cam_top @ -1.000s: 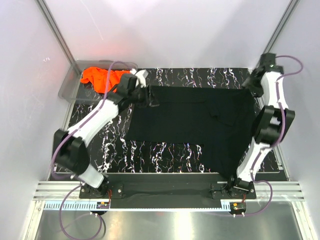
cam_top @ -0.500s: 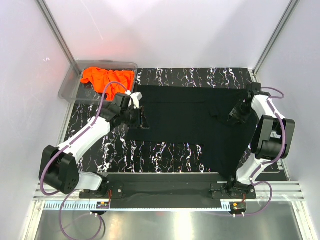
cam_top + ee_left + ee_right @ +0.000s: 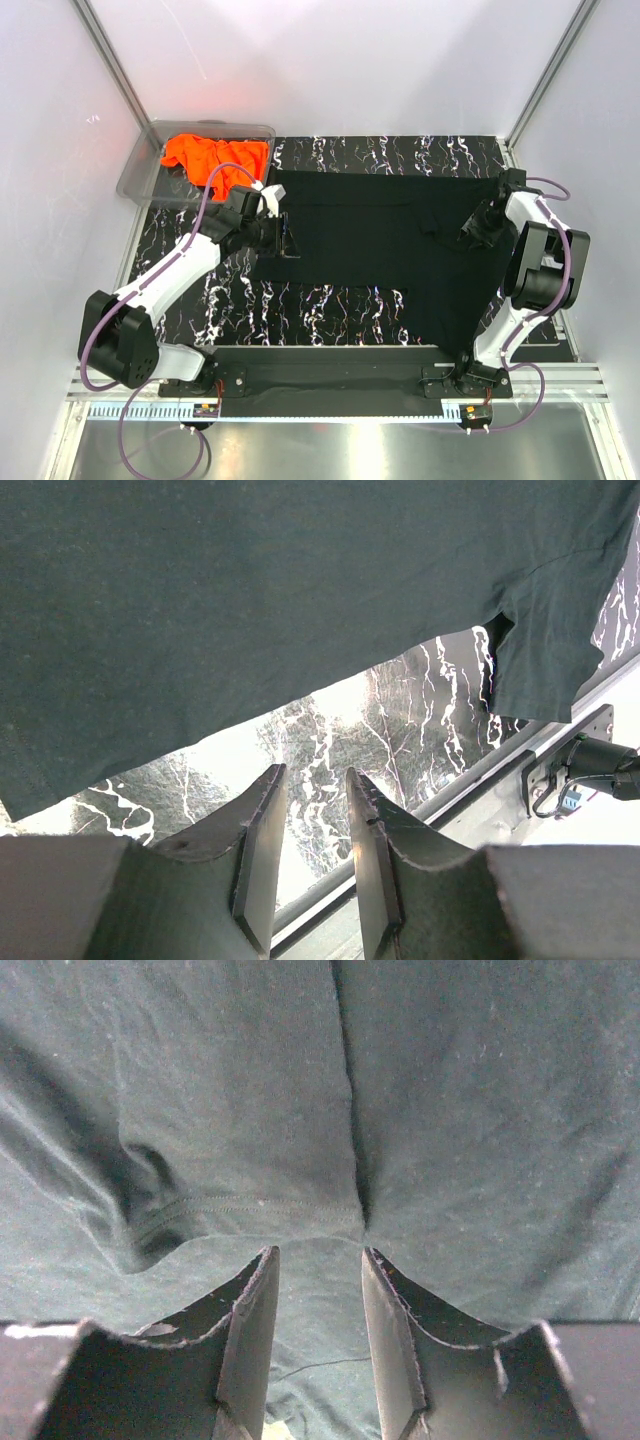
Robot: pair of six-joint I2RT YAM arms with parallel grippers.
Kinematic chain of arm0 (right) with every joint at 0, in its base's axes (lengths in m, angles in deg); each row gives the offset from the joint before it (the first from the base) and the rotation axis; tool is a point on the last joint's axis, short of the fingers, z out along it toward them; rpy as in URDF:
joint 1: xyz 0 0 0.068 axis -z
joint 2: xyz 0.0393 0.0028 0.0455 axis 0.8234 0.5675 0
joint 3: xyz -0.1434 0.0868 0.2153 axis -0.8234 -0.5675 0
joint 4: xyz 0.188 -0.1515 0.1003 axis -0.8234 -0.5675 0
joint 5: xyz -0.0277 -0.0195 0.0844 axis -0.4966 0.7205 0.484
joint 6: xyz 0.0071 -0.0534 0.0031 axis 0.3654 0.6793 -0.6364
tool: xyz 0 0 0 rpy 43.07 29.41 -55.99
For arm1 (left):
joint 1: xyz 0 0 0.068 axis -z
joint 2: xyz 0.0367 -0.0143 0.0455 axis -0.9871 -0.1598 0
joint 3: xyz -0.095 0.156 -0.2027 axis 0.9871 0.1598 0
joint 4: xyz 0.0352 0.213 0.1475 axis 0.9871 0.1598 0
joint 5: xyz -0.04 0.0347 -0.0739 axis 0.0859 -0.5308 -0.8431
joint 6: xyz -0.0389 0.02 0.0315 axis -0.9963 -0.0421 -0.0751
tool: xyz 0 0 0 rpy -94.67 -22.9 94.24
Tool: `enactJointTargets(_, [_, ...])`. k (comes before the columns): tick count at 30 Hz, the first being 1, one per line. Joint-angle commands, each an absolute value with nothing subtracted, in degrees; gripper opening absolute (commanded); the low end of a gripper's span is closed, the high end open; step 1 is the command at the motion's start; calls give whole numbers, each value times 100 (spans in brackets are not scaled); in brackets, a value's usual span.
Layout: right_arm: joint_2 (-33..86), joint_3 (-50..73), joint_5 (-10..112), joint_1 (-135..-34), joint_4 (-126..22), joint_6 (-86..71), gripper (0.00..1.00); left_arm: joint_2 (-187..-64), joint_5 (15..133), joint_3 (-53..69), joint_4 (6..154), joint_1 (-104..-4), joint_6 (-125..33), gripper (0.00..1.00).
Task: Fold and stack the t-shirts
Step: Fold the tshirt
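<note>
The black t-shirt (image 3: pixel 380 240) lies spread flat on the marbled table (image 3: pixel 320 310), its right part reaching toward the near edge. The orange t-shirt (image 3: pixel 215 155) is bunched in the bin at the far left. My left gripper (image 3: pixel 285 237) is at the black shirt's left edge, open and empty; in the left wrist view (image 3: pixel 312 780) it hovers over bare table with the shirt (image 3: pixel 250 600) just beyond. My right gripper (image 3: pixel 478 228) is open, low over the shirt's right part; in the right wrist view (image 3: pixel 318 1252) its fingers straddle a sleeve hem and fold (image 3: pixel 160 1210).
A clear plastic bin (image 3: pixel 135 175) stands at the far left corner. White walls and metal posts enclose the table. A dark base bar and aluminium rail (image 3: pixel 330 385) run along the near edge, also seen in the left wrist view (image 3: pixel 560 750).
The left gripper pulled back from the shirt's far left corner toward the near side, leaving that corner lying flat. The right gripper came down from the far right corner onto the shirt.
</note>
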State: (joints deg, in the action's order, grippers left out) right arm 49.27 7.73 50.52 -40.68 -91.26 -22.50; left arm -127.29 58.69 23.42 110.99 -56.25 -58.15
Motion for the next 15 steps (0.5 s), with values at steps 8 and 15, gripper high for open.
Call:
enactJointTargets(8, [5172,804,5081,-4040,-8865,-2151,45,-12845,5710,2010,11065,-5637,-5664,35])
enactJointTargets(15, [5321,812,5046,-4022,-8848,-2186,46,-12907,5684,1922,11082,-5637,-5603,35])
